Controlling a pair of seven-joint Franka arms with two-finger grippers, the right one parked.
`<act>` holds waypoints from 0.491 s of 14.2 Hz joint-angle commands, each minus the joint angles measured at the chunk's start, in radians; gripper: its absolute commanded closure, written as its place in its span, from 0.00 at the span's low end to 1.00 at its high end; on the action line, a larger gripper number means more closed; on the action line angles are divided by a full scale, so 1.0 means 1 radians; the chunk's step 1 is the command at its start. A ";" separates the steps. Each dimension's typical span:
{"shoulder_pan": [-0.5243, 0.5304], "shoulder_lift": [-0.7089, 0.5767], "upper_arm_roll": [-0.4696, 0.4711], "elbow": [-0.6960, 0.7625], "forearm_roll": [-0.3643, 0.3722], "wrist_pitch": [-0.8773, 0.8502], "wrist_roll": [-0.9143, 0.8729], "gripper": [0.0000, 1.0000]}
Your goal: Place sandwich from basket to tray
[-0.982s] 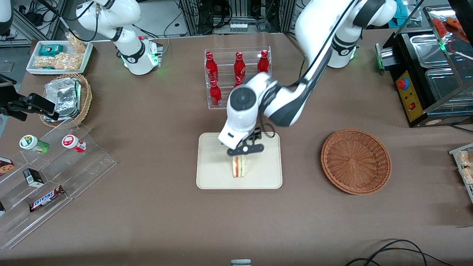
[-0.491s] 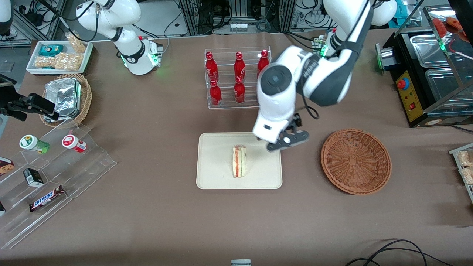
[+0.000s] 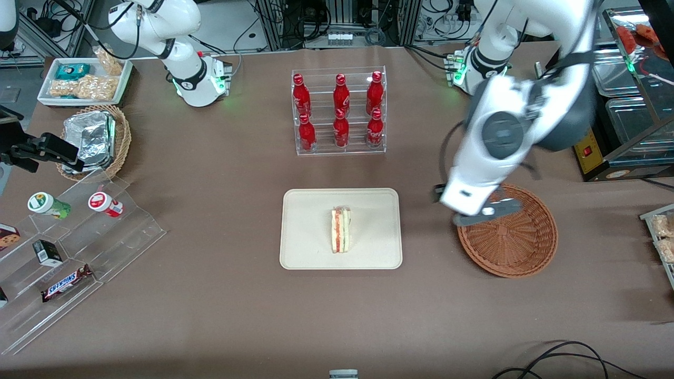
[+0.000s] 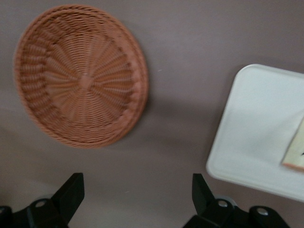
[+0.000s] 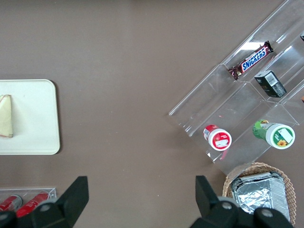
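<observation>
The sandwich (image 3: pixel 341 230), a pale wedge with red and green layers, stands on its edge near the middle of the cream tray (image 3: pixel 310 252). Nothing touches it. The reddish-brown wicker basket (image 3: pixel 513 245) holds nothing and lies beside the tray, toward the working arm's end. My left gripper (image 3: pixel 487 213) hangs above the basket's rim nearest the tray. In the left wrist view the gripper (image 4: pixel 137 194) is open, with only bare tablecloth between its fingertips (image 4: pixel 71 190). That view also takes in the basket (image 4: pixel 80 76), a corner of the tray (image 4: pixel 256 133) and a tip of the sandwich (image 4: pixel 295 154).
A clear rack of red bottles (image 3: pixel 339 110) stands farther from the camera than the tray. Toward the parked arm's end are a stepped acrylic display (image 3: pixel 79 247) with snacks, a tan basket of foil packets (image 3: pixel 95 139) and a white snack tray (image 3: pixel 84 81). A black appliance (image 3: pixel 595 137) stands near the wicker basket.
The left gripper has swung from just above the sandwich on the tray toward the working arm's end, to over the basket's rim. The sandwich stays where it was on the tray.
</observation>
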 commanded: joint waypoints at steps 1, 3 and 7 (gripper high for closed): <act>-0.015 -0.122 0.103 -0.053 -0.011 -0.099 0.194 0.00; -0.017 -0.169 0.131 -0.051 0.018 -0.146 0.305 0.00; -0.011 -0.220 0.134 -0.040 0.084 -0.164 0.307 0.00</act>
